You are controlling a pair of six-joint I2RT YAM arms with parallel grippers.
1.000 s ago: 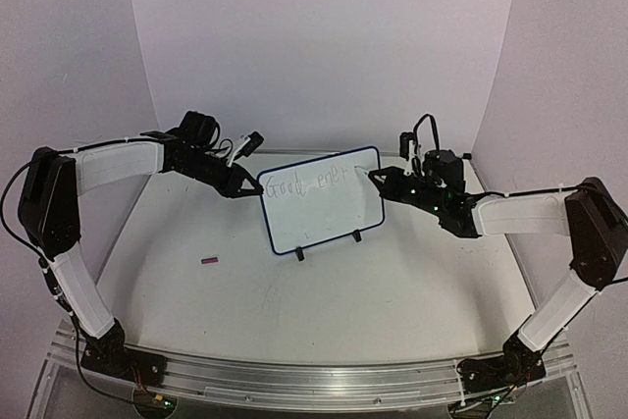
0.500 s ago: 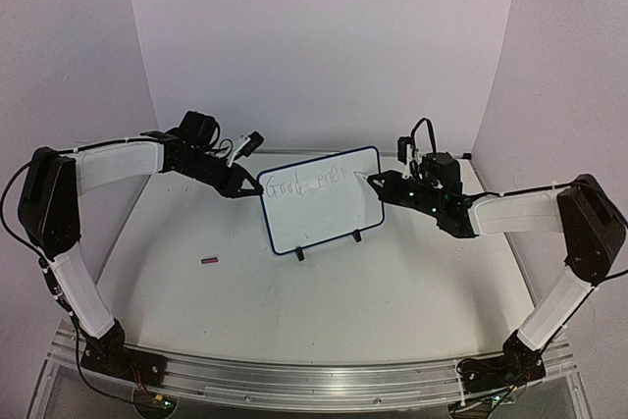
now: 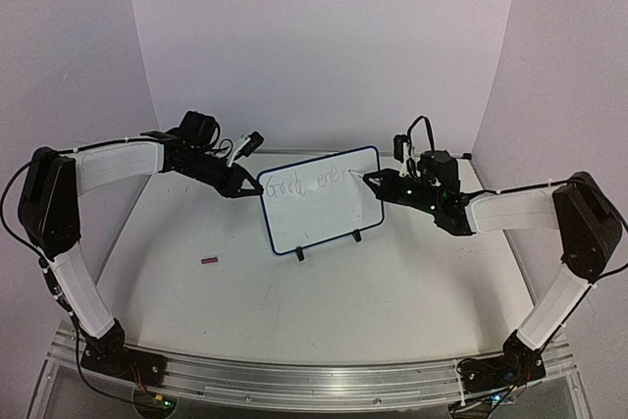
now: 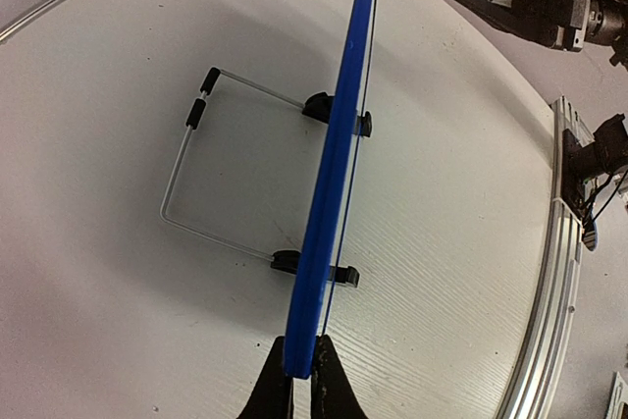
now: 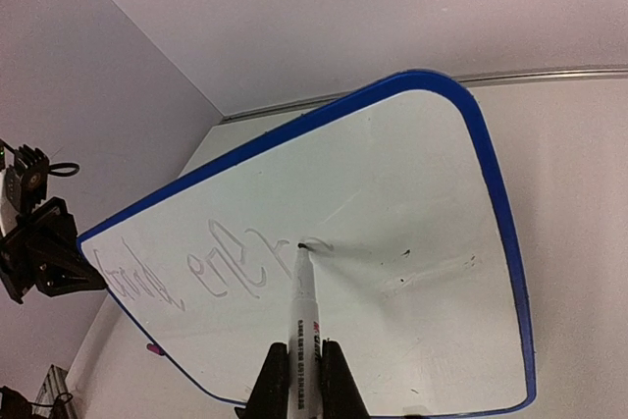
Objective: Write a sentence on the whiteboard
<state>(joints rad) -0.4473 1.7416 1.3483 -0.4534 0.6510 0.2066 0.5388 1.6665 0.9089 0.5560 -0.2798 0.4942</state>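
Observation:
The whiteboard, white with a dark-blue frame, stands tilted on two black feet mid-table. Faint handwriting runs along its upper part, reading about "Good ener". My left gripper is shut on the board's left edge; in the left wrist view the blue frame is seen edge-on between the fingers. My right gripper is shut on a white marker. The marker tip touches the board at the end of the writing.
A small pink cap-like piece lies on the table left of the board. The board's wire stand juts out behind it. A metal rail runs along the near table edge. White walls enclose the back and sides.
My right gripper has moved the marker a little left and up along the top line of writing. The left gripper and the board have stayed still.

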